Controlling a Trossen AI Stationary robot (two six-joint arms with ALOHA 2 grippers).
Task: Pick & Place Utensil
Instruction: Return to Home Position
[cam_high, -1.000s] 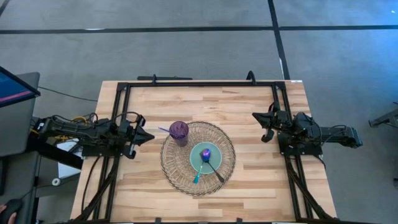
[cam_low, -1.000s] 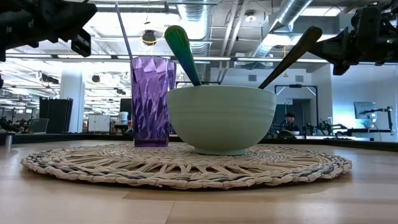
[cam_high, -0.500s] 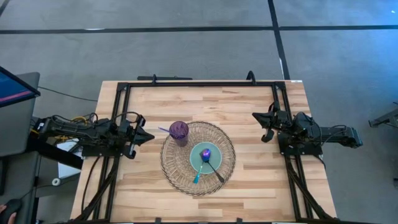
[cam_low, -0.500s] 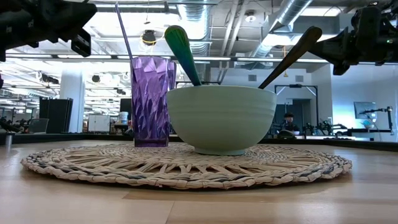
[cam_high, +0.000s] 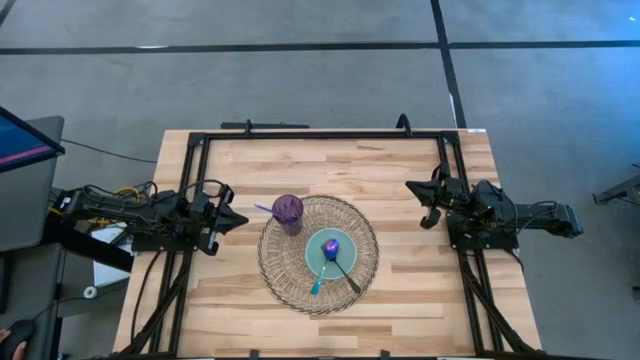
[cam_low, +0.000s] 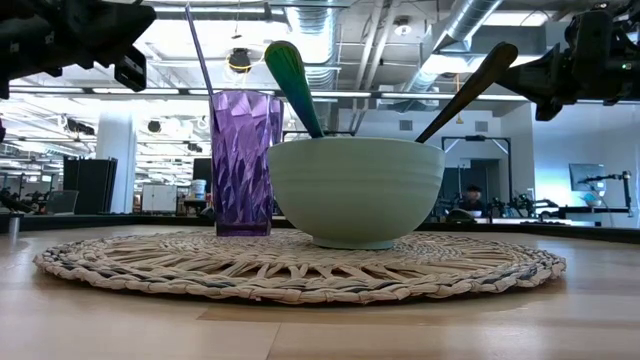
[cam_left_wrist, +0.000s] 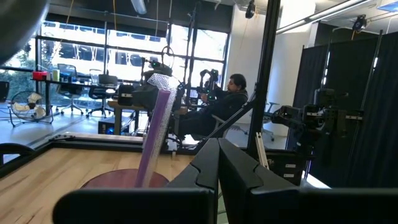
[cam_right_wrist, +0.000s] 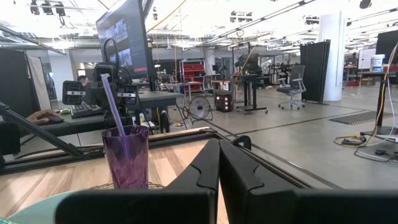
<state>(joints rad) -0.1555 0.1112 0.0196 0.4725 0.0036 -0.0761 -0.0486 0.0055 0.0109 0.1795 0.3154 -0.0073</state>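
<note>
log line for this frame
left gripper: shut, parked left | right gripper: shut, parked right | purple ribbed cup holding purple straw, beside light blue bowl | blue spoon in bowl | all on round woven placemat

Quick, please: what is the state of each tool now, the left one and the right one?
Left tool: closed, holding nothing.
Right tool: closed, holding nothing.
</note>
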